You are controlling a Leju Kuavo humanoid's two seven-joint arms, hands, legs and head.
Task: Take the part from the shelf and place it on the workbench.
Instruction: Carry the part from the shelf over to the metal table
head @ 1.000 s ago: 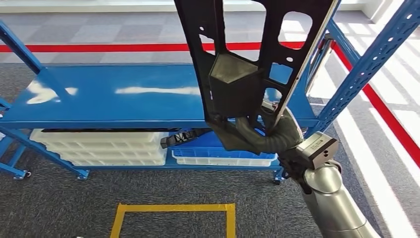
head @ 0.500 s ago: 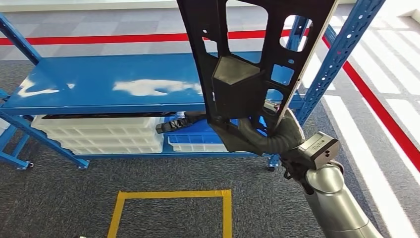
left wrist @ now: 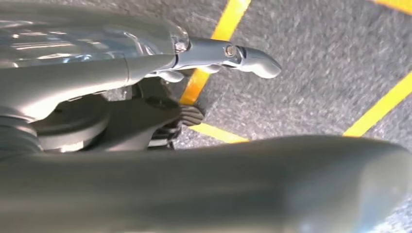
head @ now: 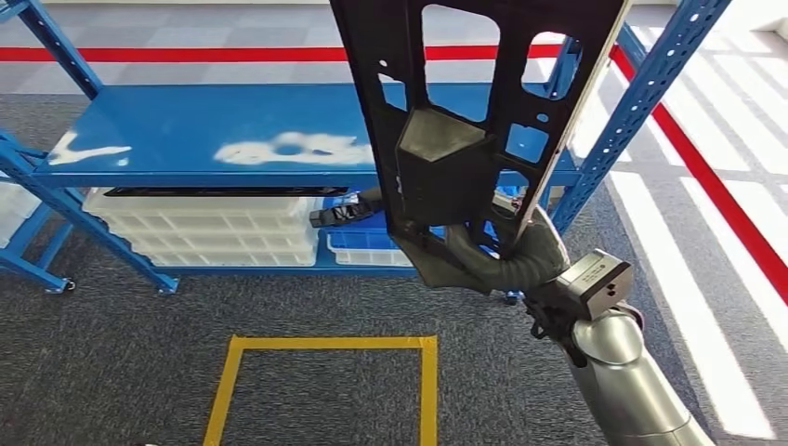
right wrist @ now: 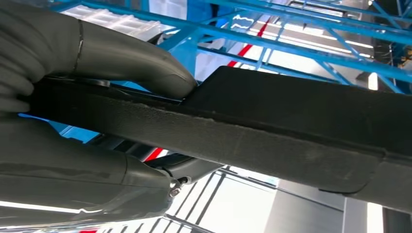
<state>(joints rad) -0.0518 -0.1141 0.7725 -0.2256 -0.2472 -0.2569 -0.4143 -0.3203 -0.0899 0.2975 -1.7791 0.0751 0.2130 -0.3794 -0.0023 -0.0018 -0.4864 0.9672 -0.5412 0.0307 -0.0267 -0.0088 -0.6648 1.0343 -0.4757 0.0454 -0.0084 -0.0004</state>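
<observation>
Your right hand grips the black part at its lower end, upright before the blue shelf. Left of the hand, white bins sit stacked under the shelf; contents unclear. You cannot tell the left hand's state.

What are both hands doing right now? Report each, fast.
Left hand: cannot be told; it hangs over the floor, nothing seen in it.
Right hand: closed on the black part, held upright in front of the shelf.

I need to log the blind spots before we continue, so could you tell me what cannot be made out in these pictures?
- Black part: its upper end is cut off by the top edge of the head view.
- Right hand: in the head view its fingers sit partly behind the part.
- Left hand: the left wrist view is crowded by blurred grey covers, so its state is unclear.
- Workbench: cannot be located.
</observation>
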